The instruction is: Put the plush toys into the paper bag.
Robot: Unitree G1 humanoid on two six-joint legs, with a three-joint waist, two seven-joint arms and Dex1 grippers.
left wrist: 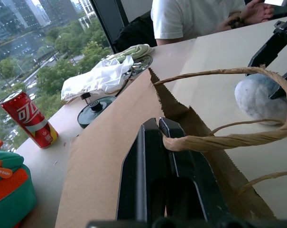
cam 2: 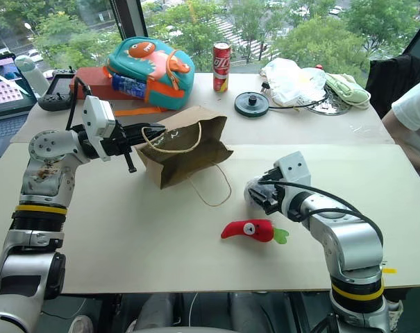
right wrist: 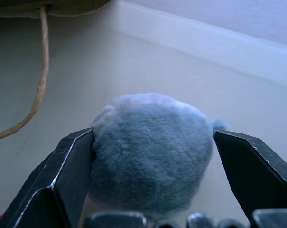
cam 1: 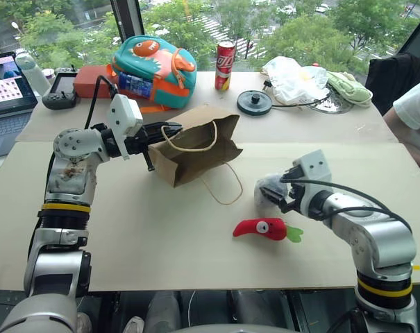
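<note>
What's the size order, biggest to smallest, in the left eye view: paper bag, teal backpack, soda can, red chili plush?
1. Paper bag
2. Teal backpack, close behind the bag and farther from the camera
3. Red chili plush
4. Soda can, about matching the plush, but farther away, so unsure

Quick count of what's on the counter (cam 1: 196,257): two plush toys, one red chili (cam 1: 266,229) and one grey fluffy ball (right wrist: 150,152). One paper bag (cam 1: 196,149) with two twisted handles. One teal backpack (cam 1: 153,69), one red soda can (cam 1: 225,66), one white plastic bag (cam 1: 293,80), one black round disc (cam 1: 254,103), one laptop (cam 1: 7,104), one black controller (cam 1: 59,100). Two pincers too, left (cam 1: 169,132) and right (right wrist: 150,156).
</note>
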